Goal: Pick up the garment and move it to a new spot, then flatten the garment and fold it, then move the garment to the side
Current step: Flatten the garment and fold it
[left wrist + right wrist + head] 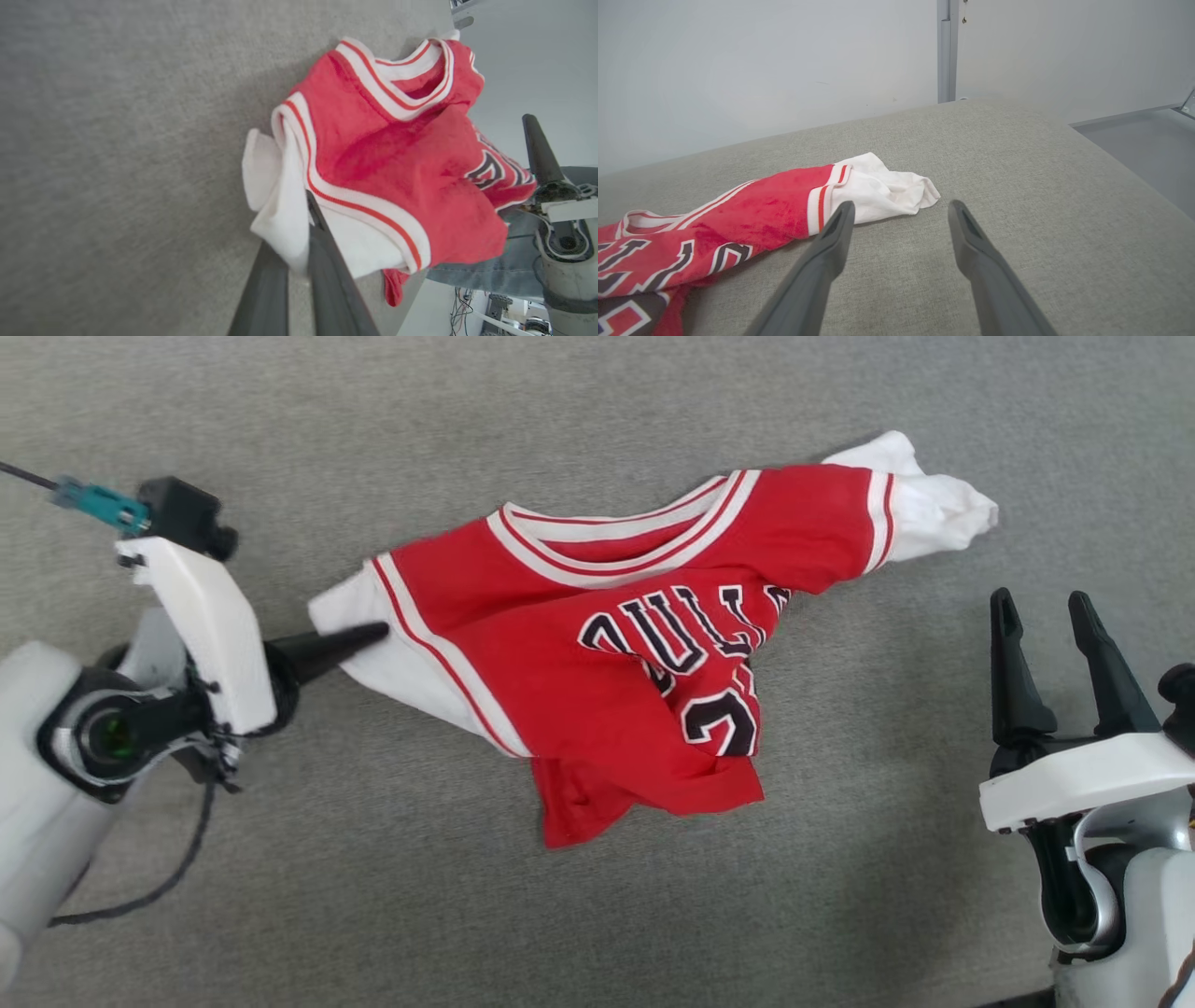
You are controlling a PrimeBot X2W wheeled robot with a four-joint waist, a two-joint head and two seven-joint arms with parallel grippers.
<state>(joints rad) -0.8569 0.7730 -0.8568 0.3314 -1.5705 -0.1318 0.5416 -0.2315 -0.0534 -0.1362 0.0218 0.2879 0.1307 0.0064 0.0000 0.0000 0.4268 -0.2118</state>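
The garment (pixel 607 663), a red jersey with black white-outlined lettering facing up, lies crumpled mid-surface with its collar toward the far side. My left gripper (pixel 373 635) reaches in from the left and is shut on the white sleeve (pixel 280 205); the cloth is pinched between its fingers (pixel 327 261). Its other white sleeve (pixel 882 191) lies bunched at the far right. My right gripper (pixel 1039 600) hangs open at the lower right, apart from the garment. In the right wrist view the right gripper (pixel 901 207) stands just short of that sleeve, with nothing in it.
A grey fabric surface (pixel 280 896) carries everything. Its right edge (pixel 1134 172) drops to a grey floor, and a pale wall (pixel 761 70) rises behind it. A dark cable (pixel 177 868) hangs from my left wrist.
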